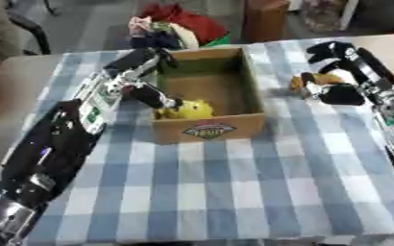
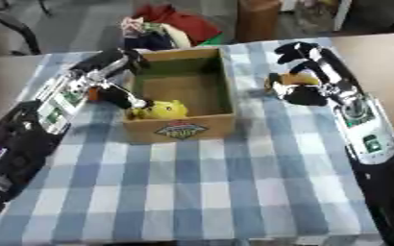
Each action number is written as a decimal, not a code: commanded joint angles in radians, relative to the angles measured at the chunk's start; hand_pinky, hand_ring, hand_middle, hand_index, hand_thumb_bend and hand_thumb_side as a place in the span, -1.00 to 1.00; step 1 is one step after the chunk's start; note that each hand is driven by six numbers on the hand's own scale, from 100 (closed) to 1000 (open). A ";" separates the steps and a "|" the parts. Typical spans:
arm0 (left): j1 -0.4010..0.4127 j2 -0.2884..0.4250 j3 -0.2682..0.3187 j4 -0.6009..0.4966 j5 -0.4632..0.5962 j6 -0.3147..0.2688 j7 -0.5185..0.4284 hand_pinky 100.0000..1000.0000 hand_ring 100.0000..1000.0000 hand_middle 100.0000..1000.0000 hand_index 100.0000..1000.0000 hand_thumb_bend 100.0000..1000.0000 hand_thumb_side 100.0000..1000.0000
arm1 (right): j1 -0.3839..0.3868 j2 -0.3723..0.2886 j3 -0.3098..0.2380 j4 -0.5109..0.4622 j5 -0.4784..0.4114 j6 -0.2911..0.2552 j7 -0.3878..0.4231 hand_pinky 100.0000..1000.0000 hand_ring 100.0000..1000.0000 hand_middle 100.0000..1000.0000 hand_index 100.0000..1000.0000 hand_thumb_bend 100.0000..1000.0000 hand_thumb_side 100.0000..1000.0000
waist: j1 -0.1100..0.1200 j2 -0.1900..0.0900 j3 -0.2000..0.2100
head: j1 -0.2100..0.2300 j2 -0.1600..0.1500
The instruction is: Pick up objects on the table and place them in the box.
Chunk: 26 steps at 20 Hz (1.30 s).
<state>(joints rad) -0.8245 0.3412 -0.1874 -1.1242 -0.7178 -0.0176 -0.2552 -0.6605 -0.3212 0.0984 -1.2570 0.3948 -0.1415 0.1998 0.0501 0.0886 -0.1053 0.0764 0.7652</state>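
A blue-and-white checked cloth (image 1: 234, 182) covers the worktop (image 1: 15, 81), whose bare pale surface shows at the left and at the far right corner. Beyond the far edge, on the grey floor (image 1: 91, 24), lies a heap of what looks like crumpled fabric (image 1: 179, 26), red with pale and dark parts. Just right of it stands a brown upright thing (image 1: 264, 19), perhaps a box. A dark chair leg (image 1: 32, 29) shows at the upper left.

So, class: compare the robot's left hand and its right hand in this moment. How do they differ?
The left hand reaches into the cardboard box, touching a yellow toy; the right hand stays outside, over the checked tablecloth. The left hand's object is yellow; the right hand hovers above an orange-and-black object. Both hands are black.
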 commanded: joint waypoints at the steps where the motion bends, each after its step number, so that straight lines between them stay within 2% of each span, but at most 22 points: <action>1: -0.011 0.054 0.090 -0.007 0.001 0.050 0.049 0.47 0.26 0.34 0.50 -0.19 -1.00 | -0.020 -0.020 -0.008 -0.013 0.002 -0.001 -0.004 0.25 0.54 0.18 0.54 -0.79 -1.00 | -0.002 -0.016 -0.001 | -0.001 0.005; 4: -0.009 0.068 0.128 0.049 -0.038 0.096 0.095 0.46 0.27 0.38 0.52 -0.19 -1.00 | -0.022 -0.019 -0.006 -0.013 0.001 -0.002 -0.002 0.25 0.54 0.18 0.54 -0.79 -1.00 | -0.001 -0.016 -0.005 | -0.001 0.005; 11: -0.017 0.062 0.124 0.190 -0.142 0.196 0.199 0.44 0.30 0.43 0.57 -0.15 -1.00 | -0.023 -0.019 -0.004 -0.013 -0.001 -0.004 0.000 0.25 0.54 0.18 0.54 -0.80 -1.00 | -0.002 -0.014 -0.017 | 0.001 0.005; 19: -0.020 0.041 0.123 0.328 -0.244 0.232 0.310 0.42 0.30 0.46 0.62 -0.14 -1.00 | -0.020 -0.018 -0.004 -0.012 -0.001 -0.003 0.001 0.25 0.54 0.17 0.55 -0.80 -1.00 | -0.001 -0.013 -0.029 | 0.003 0.005; 22: -0.019 0.036 0.114 0.384 -0.267 0.229 0.305 0.40 0.28 0.45 0.62 -0.16 -1.00 | -0.019 -0.018 -0.005 -0.013 -0.001 -0.003 0.001 0.25 0.54 0.16 0.55 -0.80 -1.00 | 0.000 -0.013 -0.030 | 0.003 0.005; 24: -0.021 0.035 0.108 0.412 -0.287 0.219 0.280 0.31 0.09 0.26 0.51 -0.30 -1.00 | -0.017 -0.018 -0.004 -0.013 -0.001 -0.002 0.002 0.25 0.54 0.16 0.55 -0.80 -1.00 | 0.001 -0.014 -0.031 | 0.002 0.005; 25: -0.023 0.035 0.107 0.414 -0.300 0.217 0.267 0.26 -0.02 0.10 0.42 -0.37 -1.00 | -0.017 -0.017 -0.005 -0.013 -0.001 -0.002 0.002 0.25 0.54 0.16 0.55 -0.80 -1.00 | 0.001 -0.014 -0.031 | 0.002 0.005; 26: -0.025 0.035 0.108 0.410 -0.313 0.218 0.257 0.25 -0.05 0.04 0.38 -0.40 -1.00 | -0.016 -0.017 -0.005 -0.013 -0.001 -0.002 0.002 0.25 0.54 0.16 0.55 -0.80 -1.00 | 0.002 -0.014 -0.031 | 0.002 0.005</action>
<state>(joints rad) -0.8260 0.3595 -0.0777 -0.7136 -1.0133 0.2026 0.0153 -0.6599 -0.3212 0.0990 -1.2570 0.3947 -0.1426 0.2004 0.0536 0.0891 -0.1356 0.0775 0.7652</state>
